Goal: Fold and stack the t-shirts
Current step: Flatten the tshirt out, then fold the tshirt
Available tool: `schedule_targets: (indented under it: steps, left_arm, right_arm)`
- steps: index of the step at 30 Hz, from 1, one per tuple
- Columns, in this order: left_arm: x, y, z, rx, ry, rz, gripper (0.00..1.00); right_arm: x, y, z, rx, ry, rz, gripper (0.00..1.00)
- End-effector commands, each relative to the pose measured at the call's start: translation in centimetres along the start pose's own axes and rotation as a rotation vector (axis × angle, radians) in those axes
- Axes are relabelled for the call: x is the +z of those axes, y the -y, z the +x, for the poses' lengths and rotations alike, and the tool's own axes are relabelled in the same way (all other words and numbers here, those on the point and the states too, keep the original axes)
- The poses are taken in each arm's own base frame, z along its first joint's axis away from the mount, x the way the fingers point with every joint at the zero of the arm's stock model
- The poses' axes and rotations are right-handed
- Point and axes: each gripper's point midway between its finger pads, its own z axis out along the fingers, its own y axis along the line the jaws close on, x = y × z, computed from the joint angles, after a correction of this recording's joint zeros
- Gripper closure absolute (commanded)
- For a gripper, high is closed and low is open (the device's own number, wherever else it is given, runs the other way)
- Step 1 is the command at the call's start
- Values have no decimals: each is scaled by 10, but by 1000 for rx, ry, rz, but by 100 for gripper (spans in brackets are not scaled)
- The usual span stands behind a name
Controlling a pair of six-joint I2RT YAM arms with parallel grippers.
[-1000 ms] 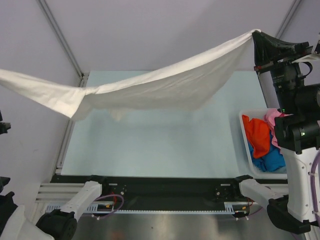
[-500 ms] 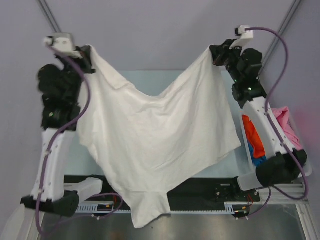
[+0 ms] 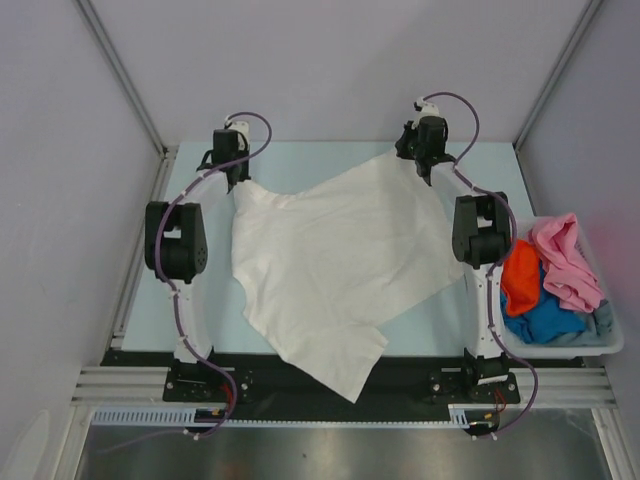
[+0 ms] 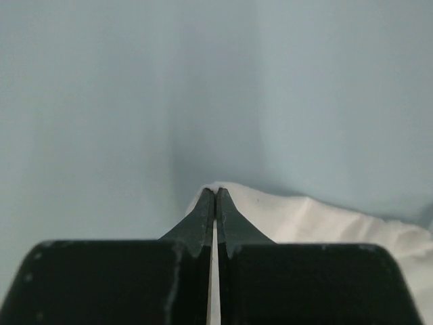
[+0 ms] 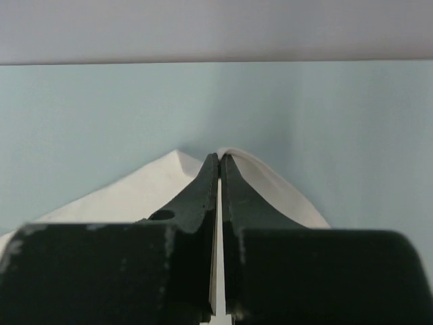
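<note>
The white t-shirt (image 3: pixel 330 260) lies spread on the pale blue table, its near end hanging over the front edge. My left gripper (image 3: pixel 238 172) is shut on its far left corner (image 4: pixel 284 217), low at the table's back. My right gripper (image 3: pixel 412 152) is shut on the far right corner (image 5: pixel 135 193). In both wrist views the jaws pinch a thin white fold of cloth. The pink (image 3: pixel 565 262), orange (image 3: pixel 520 278), bright blue (image 3: pixel 545 318) and grey-blue (image 3: pixel 600 320) t-shirts lie heaped in the bin.
The pale plastic bin (image 3: pixel 612 345) stands at the table's right edge, near the right arm's base. Grey walls and metal frame posts close in the back and sides. A black rail runs along the table's front edge.
Both arms have swung down from high in the air to the table's far edge, laying the white t-shirt flat on the table. Both grippers stay shut on its corners.
</note>
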Motion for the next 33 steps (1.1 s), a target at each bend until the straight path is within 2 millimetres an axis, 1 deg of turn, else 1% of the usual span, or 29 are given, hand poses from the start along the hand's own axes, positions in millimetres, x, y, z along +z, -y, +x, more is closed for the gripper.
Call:
schedule_targets:
  steps: [1,2,3,4,5,6,8,10,11,12,14,15,16,17,18,19,20,21,22,23,24,25,26,27,28,29,30,31,33]
  left_arm:
    - [2,-18,-59,-39,117,-39,100]
    - [11,-20,-51,-48,100,-49,100]
    - [14,-21,-53,-52,101,-54,100]
    - [16,-20,-53,-56,100,-55,100]
    - [22,-18,-46,-58,83,-51,100]
    - [22,-19,-50,-62,89,-53,100]
    - [25,-20,-49,-73,85,-58,100]
    - [23,-18,-51,-74,76,-50,100]
    - [22,-17,-48,-98,63,-49,100]
    - [16,-13,-56,-108,74,-31,100]
    - [8,-8,-56,-140,56,-13,100]
    - [2,-5,-58,-146,51,-3,100]
    - [-7,-4,-63,-148,50,-6,100]
    - [-15,1,-56,-146,4,-17,100]
    - [-22,2,-55,-148,-10,-31,100]
    - [-36,2,-61,-159,-7,-37,100]
    - [-45,10,-56,-182,-37,-24,100]
    - [-51,17,-49,-187,-57,-10,100]
    - [-61,19,-50,-196,-56,-13,100]
    - [-78,28,-56,-217,-46,-2,100]
    - [-84,32,-46,-226,-70,1,100]
    - [-92,36,-42,-240,-79,7,100]
    - [-107,47,-45,-269,-73,36,100]
    - [-111,53,-30,-272,-106,42,100]
    - [-117,59,-25,-283,-117,48,100]
    - [-130,68,-16,-269,-136,58,100]
    - [-136,74,-11,-264,-145,65,100]
    - [-142,78,-7,-270,-152,72,100]
    - [-158,91,10,-265,-187,106,100]
  right_arm:
    - [14,5,-54,-21,115,13,100]
    - [21,12,-44,-16,98,25,100]
    - [26,16,-41,-13,94,34,100]
    - [27,17,-52,-11,118,34,100]
    - [30,19,-50,-10,115,35,100]
    - [36,23,-38,-6,95,41,100]
    - [38,24,-40,-7,101,41,100]
    - [40,25,-38,8,99,43,100]
    - [40,24,-38,8,95,42,100]
    - [39,24,-38,18,89,42,100]
    - [38,22,-38,23,80,41,100]
    - [35,24,-32,37,44,51,100]
    - [32,23,-35,42,37,52,100]
    - [29,22,-35,49,29,54,100]
    - [26,23,-28,56,-6,63,100]
    - [23,21,-28,65,-19,65,100]
    - [15,20,-31,71,-37,72,100]
    - [12,21,-27,75,-58,77,100]
    - [8,20,-27,79,-70,83,100]
    - [2,20,-28,86,-88,88,100]
    - [-2,20,-26,93,-101,95,100]
    - [-6,23,-26,101,-114,104,100]
    - [-10,26,-27,116,-124,118,100]
    - [-18,29,-26,124,-149,134,100]
    - [-22,35,-27,135,-161,148,100]
    - [-30,39,-26,147,-187,165,100]
    - [-37,41,-34,154,-185,172,100]
    - [-43,48,-39,167,-184,186,100]
    - [-54,50,-40,197,-213,178,100]
